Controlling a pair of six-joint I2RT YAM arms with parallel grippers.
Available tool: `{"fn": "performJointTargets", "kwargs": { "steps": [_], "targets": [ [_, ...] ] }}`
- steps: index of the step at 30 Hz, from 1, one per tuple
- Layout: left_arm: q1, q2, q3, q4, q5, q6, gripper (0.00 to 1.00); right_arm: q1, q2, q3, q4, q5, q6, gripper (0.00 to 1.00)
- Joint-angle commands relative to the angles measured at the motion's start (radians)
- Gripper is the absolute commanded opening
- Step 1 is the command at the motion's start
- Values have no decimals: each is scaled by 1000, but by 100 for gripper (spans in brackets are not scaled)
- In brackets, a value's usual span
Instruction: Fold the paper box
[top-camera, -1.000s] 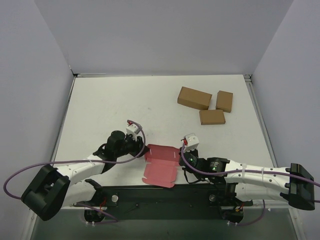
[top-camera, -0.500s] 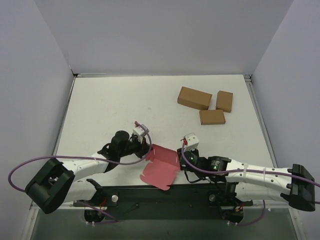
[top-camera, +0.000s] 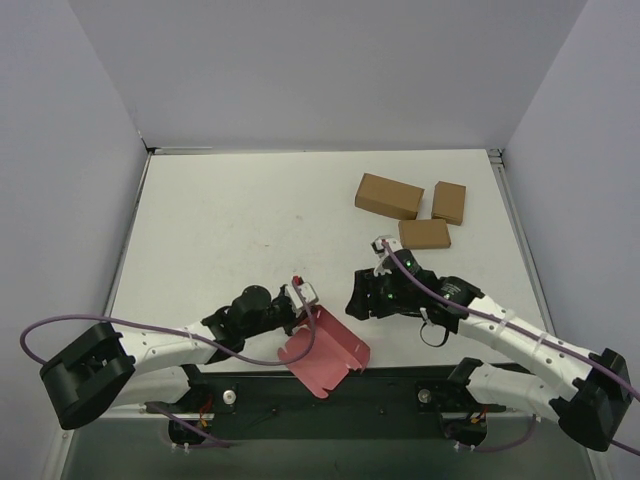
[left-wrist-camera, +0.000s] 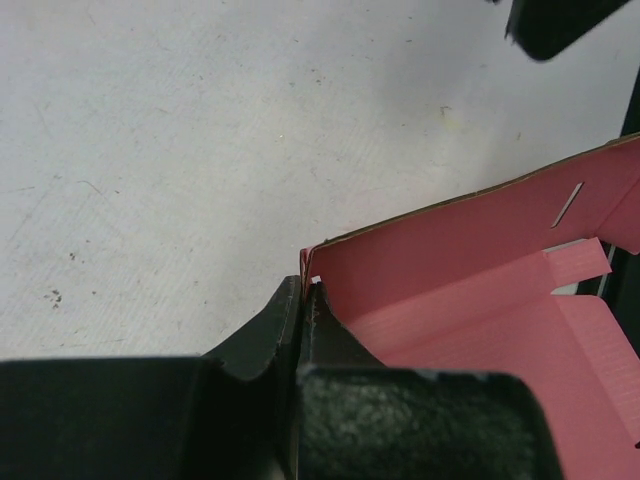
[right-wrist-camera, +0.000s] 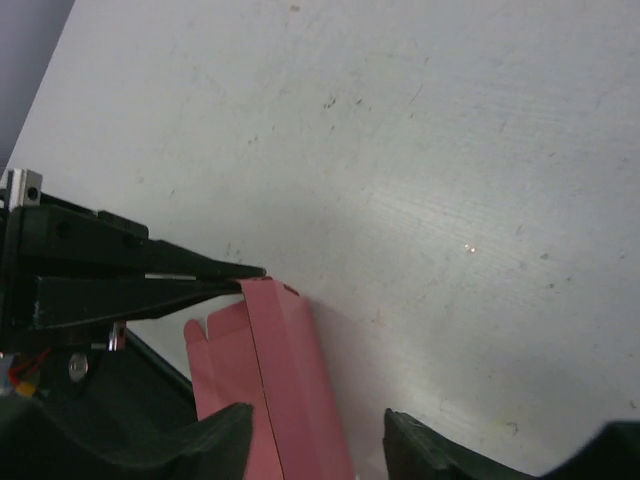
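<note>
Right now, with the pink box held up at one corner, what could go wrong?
The left arm pinches the box by one corner only, jaws shut: the thin card could tear or slip out. The right arm has open jaws gripping nothing, so the half-folded walls could flop open. The box hangs over the black rail and might snag.

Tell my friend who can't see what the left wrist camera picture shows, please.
The black left claw is pinched shut on a corner of the pink-red paper box, seen very close up. The box is partly folded, with one wall standing up and a small slit in it. A scuffed white table is behind it.
</note>
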Motion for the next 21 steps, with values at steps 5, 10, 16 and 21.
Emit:
{"fn": "performJointTargets", "kwargs": {
  "steps": [5, 10, 16, 21],
  "targets": [
    [-21, -22, -27, 109, -150, 53, 0, -6, 20, -84, 129, -220, -11, 35],
    [-21, -12, -39, 139, -154, 59, 0, 32, 54, -93, 136, -167, -26, 21],
    [-22, -13, -51, 155, -159, 58, 0, 75, 129, -84, 165, -116, -42, 11],
    [-24, 2, -47, 156, -163, 38, 0, 138, 177, -54, 119, 0, -85, 7]
  ]
}}
